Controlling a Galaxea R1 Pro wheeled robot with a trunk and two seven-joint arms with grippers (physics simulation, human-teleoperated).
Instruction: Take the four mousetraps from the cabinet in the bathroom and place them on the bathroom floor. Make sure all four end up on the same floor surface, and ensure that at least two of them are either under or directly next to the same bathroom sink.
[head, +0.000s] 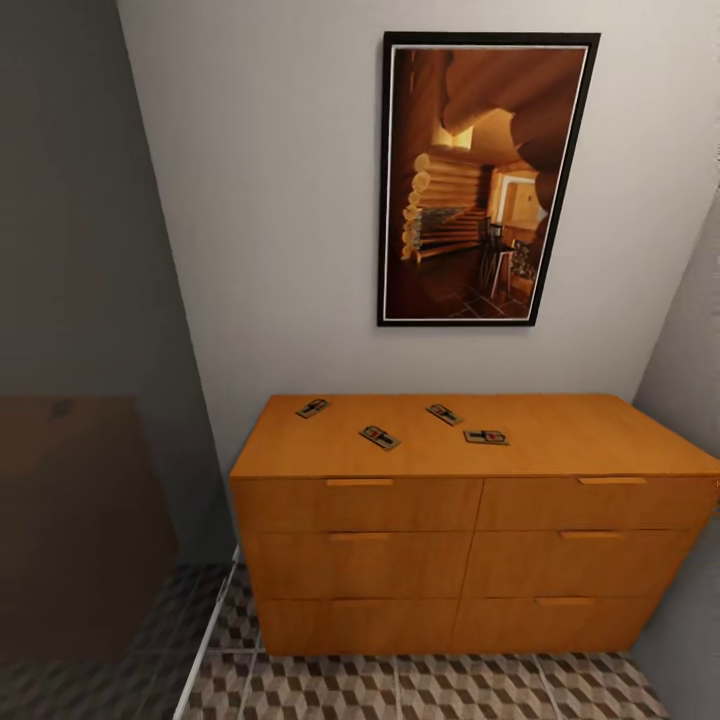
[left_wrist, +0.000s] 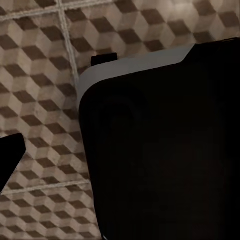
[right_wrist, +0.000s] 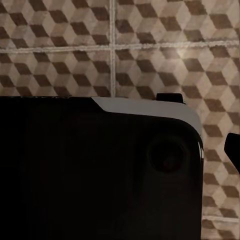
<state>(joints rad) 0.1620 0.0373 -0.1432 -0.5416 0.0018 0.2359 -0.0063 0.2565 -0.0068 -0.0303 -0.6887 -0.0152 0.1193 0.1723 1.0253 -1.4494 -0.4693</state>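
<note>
Cube-patterned brown and beige tiles make up the bathroom floor (head: 440, 690) before me. On it stands the orange-brown cabinet (head: 470, 560), six slot-handled drawers shut. Four mousetraps (head: 380, 437) lie scattered apart on its flat top, small dark boards with wire. My pincers' state I cannot tell.
</note>
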